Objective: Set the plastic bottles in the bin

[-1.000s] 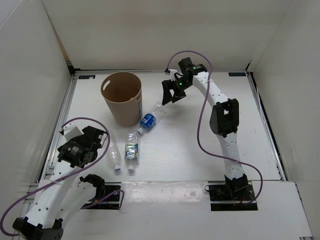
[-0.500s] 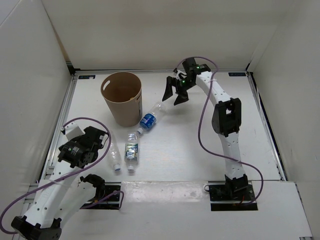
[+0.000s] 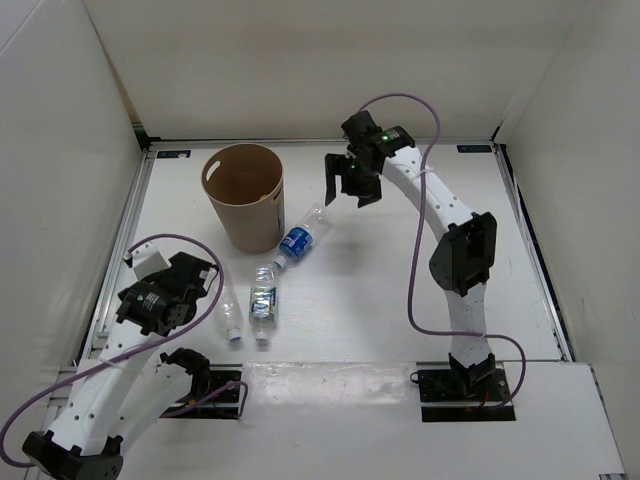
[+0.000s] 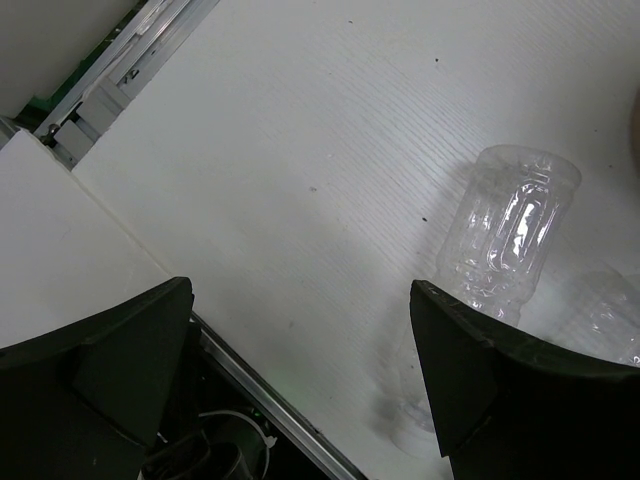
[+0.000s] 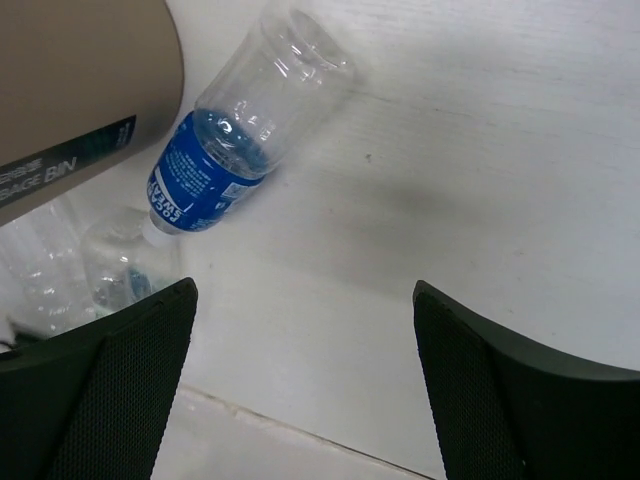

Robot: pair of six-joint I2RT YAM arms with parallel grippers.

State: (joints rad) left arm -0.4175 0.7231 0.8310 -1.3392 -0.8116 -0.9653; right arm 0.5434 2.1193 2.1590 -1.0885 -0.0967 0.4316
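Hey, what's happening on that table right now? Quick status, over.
Left gripper open, by plain bottle. Right gripper open, near blue-label bottle. Green-label bottle between them; all three lie outside bin. Nothing in the way.

One bottle (image 3: 298, 238) lies right of the bin (image 3: 245, 225); two other bottles (image 3: 229, 308) (image 3: 263, 300), perhaps touching, lie nearer.

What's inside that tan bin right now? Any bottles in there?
Looking into the bin from above, only its inner wall and a small orange-yellow thing show; no bottle is visible. Its bottom is hidden behind the near wall, so something could lie there unseen.
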